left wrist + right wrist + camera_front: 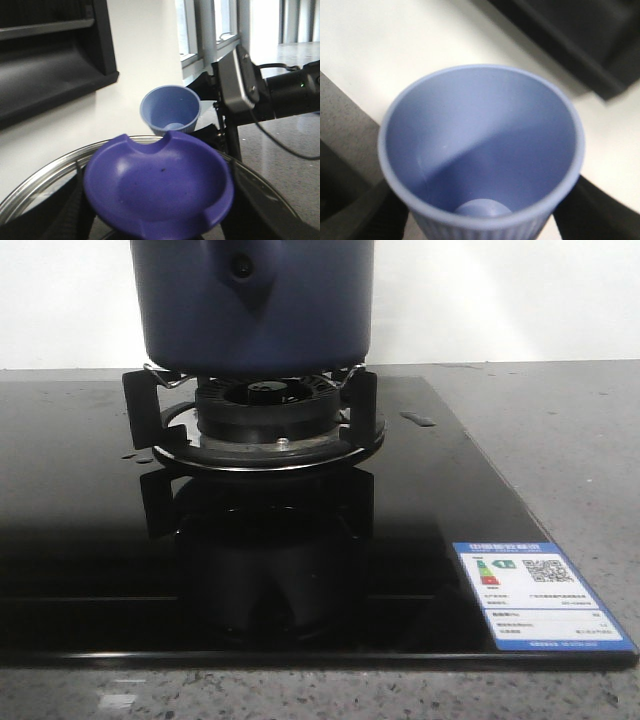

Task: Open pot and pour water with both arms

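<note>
The dark navy pot [255,305] stands on the burner stand at the top centre of the front view; its top is cut off and no gripper shows there. In the left wrist view my left gripper [159,227] is shut on the purple dished knob [159,182] of a glass lid with a metal rim [45,177]; dark fingers [67,212] flank the knob. The pot does not show in that view. My right gripper [480,227] is shut on the pale blue ribbed cup [480,145]. The cup also shows in the left wrist view [171,109], beyond the lid, its mouth tipped towards the camera.
A black glass hob [300,570] carries the burner [265,405] and a blue energy label [540,595]. Grey stone counter [560,420] surrounds it. A dark range hood [50,60] hangs on the white wall. The right arm [270,90] reaches in beside the cup.
</note>
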### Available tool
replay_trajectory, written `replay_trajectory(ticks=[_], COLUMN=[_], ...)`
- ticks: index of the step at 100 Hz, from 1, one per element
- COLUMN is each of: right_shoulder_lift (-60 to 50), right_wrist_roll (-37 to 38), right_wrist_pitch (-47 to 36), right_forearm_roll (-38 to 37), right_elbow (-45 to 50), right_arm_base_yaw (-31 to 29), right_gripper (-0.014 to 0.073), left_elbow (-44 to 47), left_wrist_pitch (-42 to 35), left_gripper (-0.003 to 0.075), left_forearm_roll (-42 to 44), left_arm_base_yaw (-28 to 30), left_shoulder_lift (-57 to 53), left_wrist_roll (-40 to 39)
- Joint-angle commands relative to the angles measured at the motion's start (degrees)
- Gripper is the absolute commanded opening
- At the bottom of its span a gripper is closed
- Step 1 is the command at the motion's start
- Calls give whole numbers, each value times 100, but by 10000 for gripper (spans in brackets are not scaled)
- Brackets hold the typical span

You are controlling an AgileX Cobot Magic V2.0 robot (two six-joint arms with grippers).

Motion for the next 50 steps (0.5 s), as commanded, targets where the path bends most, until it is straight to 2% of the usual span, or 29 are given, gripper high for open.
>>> replay_trajectory(ticks=[1, 23, 39, 50], right_shoulder_lift=[-477, -1064, -977, -883], right_wrist_roll=[41, 41, 41, 41], right_wrist_pitch=[-721, -2773, -4013, -4738], right_forearm_roll=[505, 1961, 2295, 2296], right_elbow=[446, 2605, 3757, 4192], right_arm_base_yaw=[-399, -1641, -2190, -2335], right_gripper=[246, 247, 247, 247], left_elbow=[-155, -155, -155, -155], left_wrist_pitch=[-154, -154, -164, -177], left_gripper=[312, 312, 312, 312], left_forearm_roll=[-555, -555, -555, -555], left_arm_base_yaw=[-140, -279, -282, -282], left_shoulder_lift=[7, 223, 302, 355], left_wrist_roll=[4, 4, 4, 8])
